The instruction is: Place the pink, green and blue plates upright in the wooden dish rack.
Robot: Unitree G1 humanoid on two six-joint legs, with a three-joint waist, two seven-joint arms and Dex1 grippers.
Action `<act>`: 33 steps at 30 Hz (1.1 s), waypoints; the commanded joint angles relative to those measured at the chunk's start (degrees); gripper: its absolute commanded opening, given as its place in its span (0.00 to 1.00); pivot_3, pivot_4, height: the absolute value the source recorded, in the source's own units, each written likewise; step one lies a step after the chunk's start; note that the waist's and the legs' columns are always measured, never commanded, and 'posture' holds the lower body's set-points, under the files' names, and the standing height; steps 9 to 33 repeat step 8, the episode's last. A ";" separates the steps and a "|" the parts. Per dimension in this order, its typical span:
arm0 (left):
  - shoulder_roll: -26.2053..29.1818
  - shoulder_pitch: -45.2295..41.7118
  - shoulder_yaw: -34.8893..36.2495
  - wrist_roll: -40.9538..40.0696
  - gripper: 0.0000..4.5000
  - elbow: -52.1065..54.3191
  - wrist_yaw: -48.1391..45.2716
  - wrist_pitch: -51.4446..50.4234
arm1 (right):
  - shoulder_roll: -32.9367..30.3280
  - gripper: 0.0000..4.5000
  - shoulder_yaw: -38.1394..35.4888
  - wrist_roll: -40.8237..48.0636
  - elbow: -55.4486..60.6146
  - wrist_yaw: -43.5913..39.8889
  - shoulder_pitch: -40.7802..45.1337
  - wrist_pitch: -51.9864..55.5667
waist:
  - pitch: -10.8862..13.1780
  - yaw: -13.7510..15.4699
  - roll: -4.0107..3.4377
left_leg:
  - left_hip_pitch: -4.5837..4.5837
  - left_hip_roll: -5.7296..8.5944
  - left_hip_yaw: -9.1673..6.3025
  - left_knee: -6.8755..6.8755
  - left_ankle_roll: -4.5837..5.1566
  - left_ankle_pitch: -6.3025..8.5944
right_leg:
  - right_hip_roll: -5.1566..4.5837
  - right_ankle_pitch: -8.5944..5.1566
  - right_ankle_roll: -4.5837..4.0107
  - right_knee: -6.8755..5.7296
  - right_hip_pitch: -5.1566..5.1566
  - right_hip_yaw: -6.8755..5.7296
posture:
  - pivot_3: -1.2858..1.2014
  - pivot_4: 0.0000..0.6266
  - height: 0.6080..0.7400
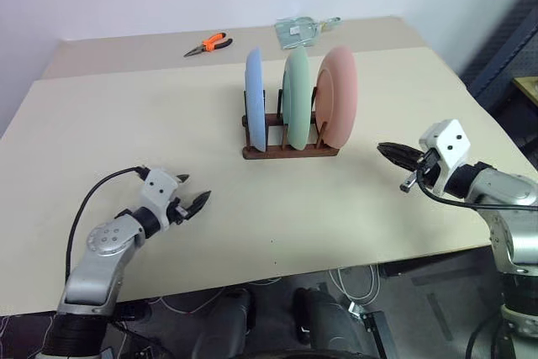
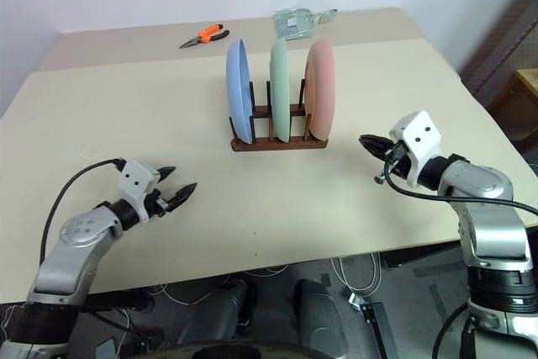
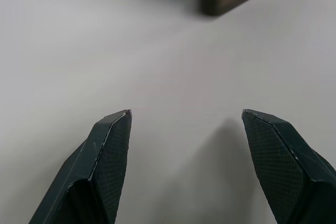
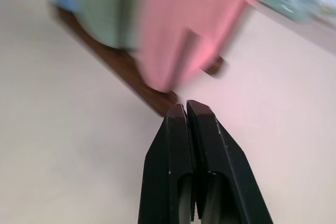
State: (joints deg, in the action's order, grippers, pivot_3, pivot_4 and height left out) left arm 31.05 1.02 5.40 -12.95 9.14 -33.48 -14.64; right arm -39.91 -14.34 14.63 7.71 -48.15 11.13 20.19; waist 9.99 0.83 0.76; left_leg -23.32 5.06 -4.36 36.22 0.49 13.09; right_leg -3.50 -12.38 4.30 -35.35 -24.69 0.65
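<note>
Pink plate (image 1: 338,97), green plate (image 1: 296,97) and blue plate (image 1: 255,100) stand racked; keep left gripper (image 1: 195,204) jaws spread, right gripper (image 1: 393,154) jaws pressed together, clear of the rack (image 1: 290,150).

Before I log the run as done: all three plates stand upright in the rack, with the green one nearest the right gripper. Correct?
Not quite. The pink plate stands nearest the right gripper; the green plate is in the middle and the blue plate on the far side. All three stand upright in the wooden rack, as the left eye view shows.
</note>
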 commanded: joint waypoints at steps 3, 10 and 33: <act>1.10 1.85 3.22 -0.39 0.77 1.02 -0.33 1.90 | 1.07 0.01 0.64 -1.39 -5.39 2.05 -0.28 -6.27 | -0.01 -0.07 -0.01 | 0.00 0.00 0.00 0.00 0.00 0.00 | -0.01 0.00 0.00 -0.01 0.00 0.00 | 0.52 0.24 0.91; -0.04 3.02 3.23 0.10 0.77 2.39 1.09 1.90 | 2.33 0.01 3.30 -2.31 -10.22 2.78 2.14 -9.70 | -0.03 -0.15 -0.06 | 0.02 0.00 0.01 -0.01 0.00 0.00 | -0.01 0.00 0.00 -0.01 0.00 0.00 | 0.52 0.24 0.91; -0.04 3.02 3.23 0.10 0.77 2.39 1.09 1.90 | 2.33 0.01 3.30 -2.31 -10.22 2.78 2.14 -9.70 | -0.03 -0.15 -0.06 | 0.02 0.00 0.01 -0.01 0.00 0.00 | -0.01 0.00 0.00 -0.01 0.00 0.00 | 0.52 0.24 0.91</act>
